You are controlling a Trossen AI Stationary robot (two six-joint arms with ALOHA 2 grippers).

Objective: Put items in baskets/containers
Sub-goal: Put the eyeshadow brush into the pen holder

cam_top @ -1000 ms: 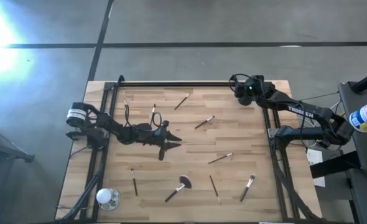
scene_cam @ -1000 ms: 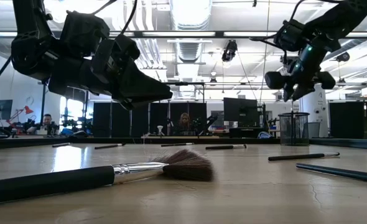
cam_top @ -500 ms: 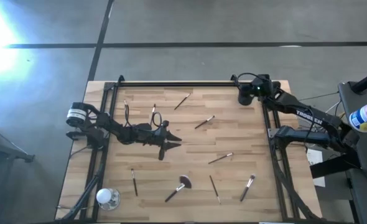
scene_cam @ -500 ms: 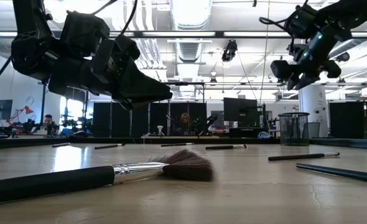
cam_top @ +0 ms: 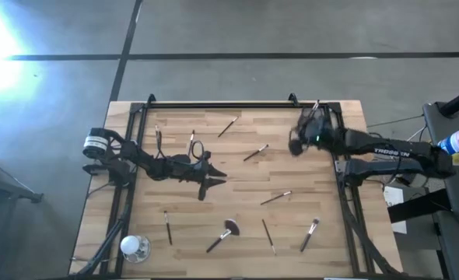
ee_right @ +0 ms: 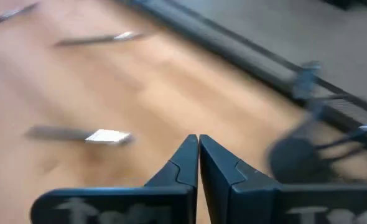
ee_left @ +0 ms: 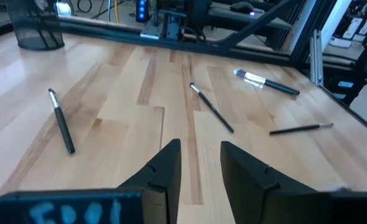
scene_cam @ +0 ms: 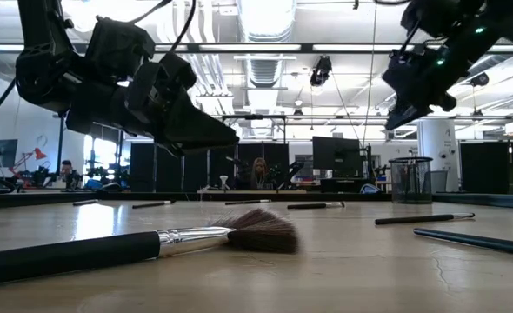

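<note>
Several slim brushes lie flat on the wooden table: one (cam_top: 228, 126) near the far edge, one (cam_top: 255, 153) mid-table, one (cam_top: 275, 197) nearer, and a fan brush (cam_top: 223, 233) close to the near edge. The dark round cup (scene_cam: 410, 178) stands at the far right corner (ee_left: 37, 25). My right gripper (cam_top: 294, 145) hangs shut and empty above the table, just left of and nearer than the cup, slanting down. My left gripper (ee_left: 200, 165) hovers open over the table's middle left (cam_top: 206, 185), with nothing between its fingers.
A clear rounded glass object (cam_top: 134, 247) stands at the near left corner. Dark frame rails (cam_top: 222, 104) run along the far, left and right edges. More brushes lie at the near right (cam_top: 310, 234) and the far left (cam_top: 158, 138).
My right gripper has swung away from above the cup at the far right corner toward the table's middle, nearer and leftward, tipping from steeply down to a shallower slant. The brushes on the table have not moved.
</note>
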